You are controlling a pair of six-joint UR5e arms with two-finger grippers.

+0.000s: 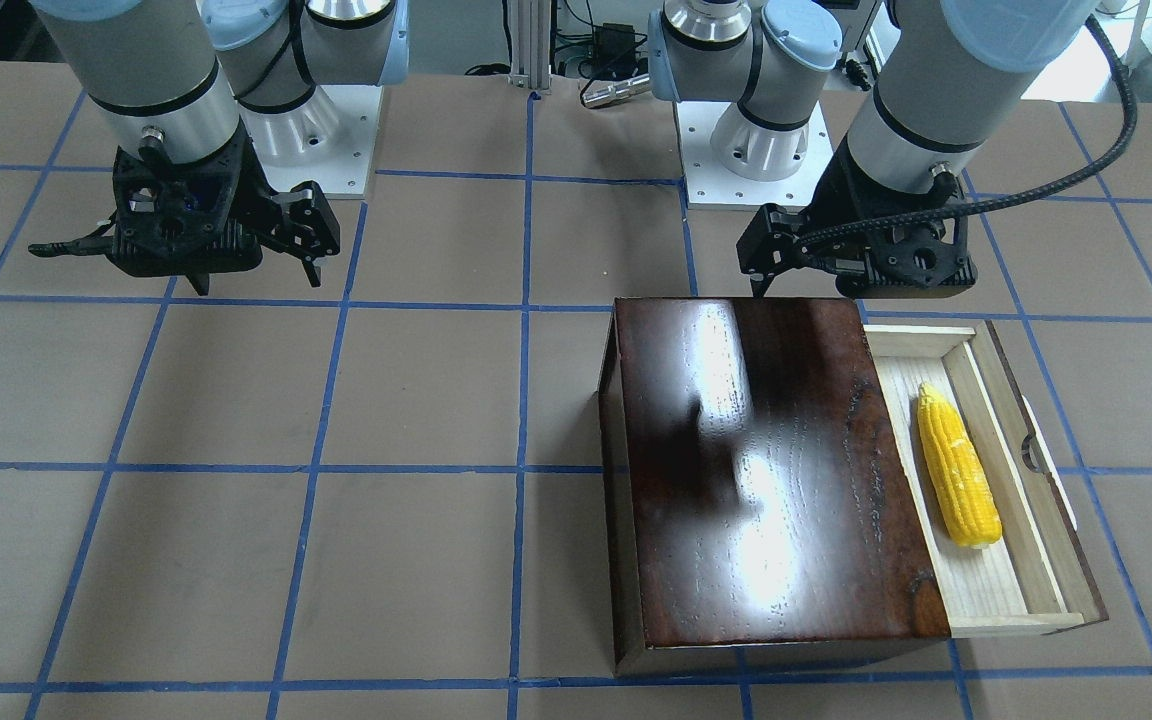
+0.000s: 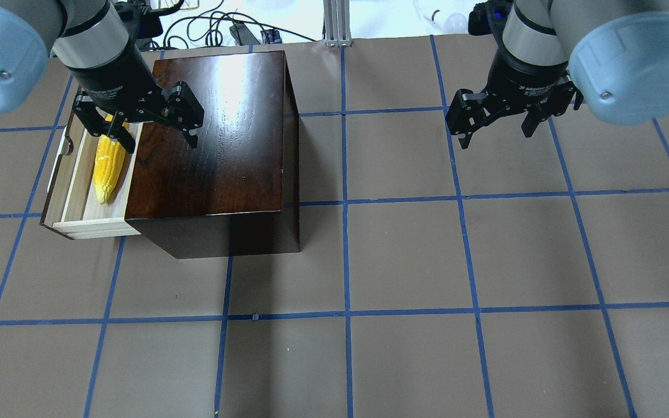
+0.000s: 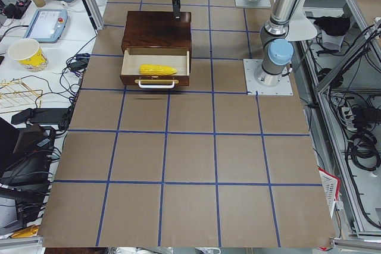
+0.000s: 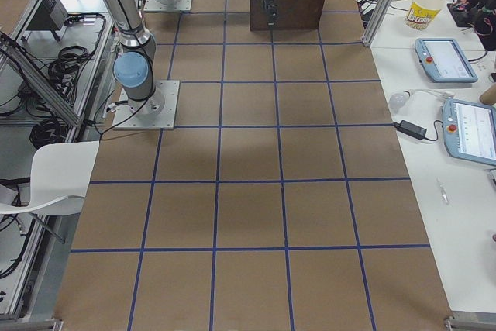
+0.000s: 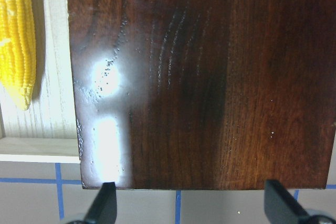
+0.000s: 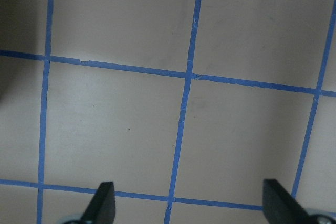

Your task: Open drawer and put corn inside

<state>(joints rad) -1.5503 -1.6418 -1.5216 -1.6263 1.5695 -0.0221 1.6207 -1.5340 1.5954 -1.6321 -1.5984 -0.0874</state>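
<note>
The glossy dark-brown box (image 2: 224,145) stands on the table. Its drawer (image 2: 93,226) is slid out, with the white handle (image 1: 1056,470) on its dark front panel. The yellow corn (image 2: 105,168) lies lengthwise inside the drawer and also shows in the front view (image 1: 956,468) and the left wrist view (image 5: 18,40). My left gripper (image 2: 160,142) is open and empty. It hovers above the box top near the drawer side, apart from the corn. My right gripper (image 2: 497,136) is open and empty above bare table, far from the box.
The brown table is marked with a blue tape grid (image 2: 346,197). The two arm bases (image 1: 746,150) stand at the robot's edge. An aluminium post (image 2: 337,23) and cables lie past the far edge. Side benches hold tablets (image 4: 446,60) and a paper cup (image 3: 27,55).
</note>
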